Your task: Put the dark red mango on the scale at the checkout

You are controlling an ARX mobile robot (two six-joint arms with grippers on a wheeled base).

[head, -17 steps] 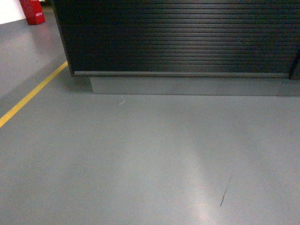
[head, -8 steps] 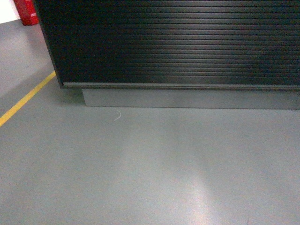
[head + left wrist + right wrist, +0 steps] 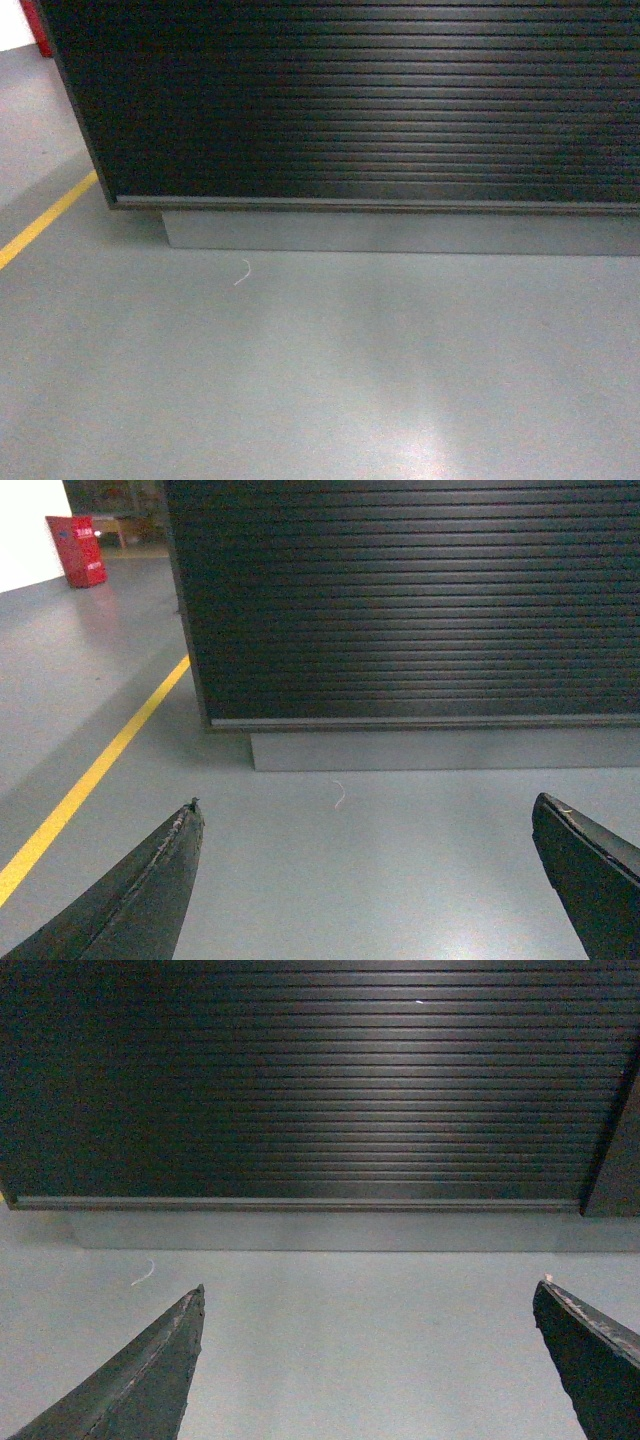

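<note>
Ahead of both claws, the checkout (image 3: 360, 100) is seen as a black wall of horizontal ribs set on a recessed grey base (image 3: 400, 232), filling the upper part of every view. The left gripper (image 3: 365, 825) is spread wide, nothing held between its dark fingers (image 3: 150, 890); the right gripper (image 3: 370, 1305) is likewise spread and empty. Beneath them a smooth grey floor (image 3: 320, 380) is shown, with a soft glare patch. A small pale thread (image 3: 340, 795) lies ahead of the left claw, near the base. Further left, a yellow line (image 3: 90, 780) is painted, and a red box (image 3: 76, 550) stands far beyond. Neither the mango nor the scale can be seen.
</note>
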